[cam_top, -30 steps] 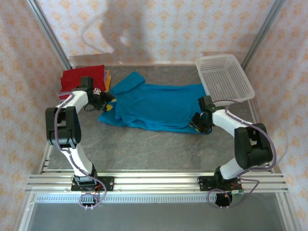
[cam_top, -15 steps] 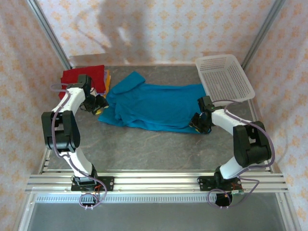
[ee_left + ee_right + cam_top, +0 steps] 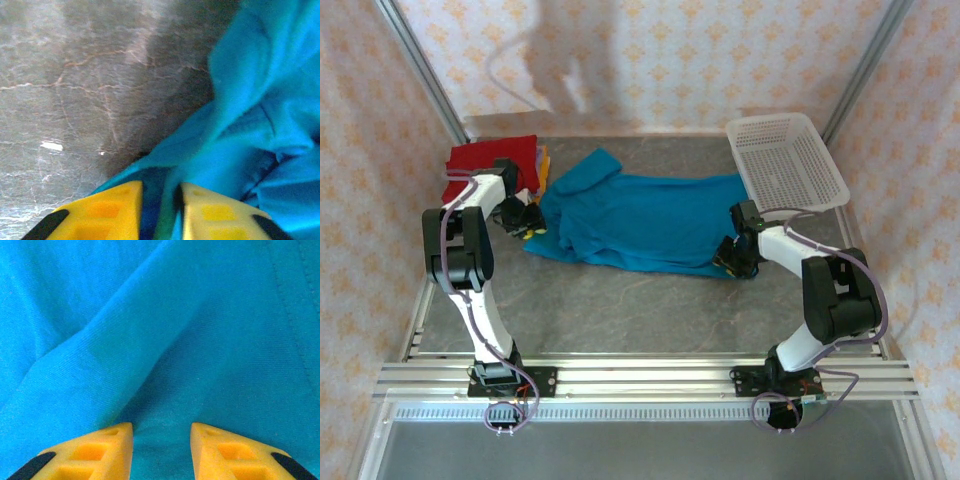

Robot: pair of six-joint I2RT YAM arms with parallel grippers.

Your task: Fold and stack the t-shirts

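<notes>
The large teal-blue t-shirt (image 3: 640, 220) lies spread on the grey table, sleeve toward the back left. At its left edge my left gripper (image 3: 527, 222) is closing on a fold of the teal cloth (image 3: 260, 100), which sits between the yellow fingers (image 3: 115, 210). My right gripper (image 3: 728, 262) rests at the shirt's lower right corner. In the right wrist view its jaws (image 3: 161, 440) stand open, pressing down on flat teal fabric (image 3: 150, 330). A folded red t-shirt (image 3: 490, 160) lies at the back left with an orange one's edge (image 3: 544, 158) peeking out beside it.
The white perforated basket (image 3: 785, 160) sits at the back right, close to the right arm. Bare grey table (image 3: 620, 310) stretches in front of the shirt. Metal frame posts and patterned walls close in the sides and back.
My left gripper has drawn leftward, away from the shirt's middle, and the left elbow has swung. The right arm has barely moved.
</notes>
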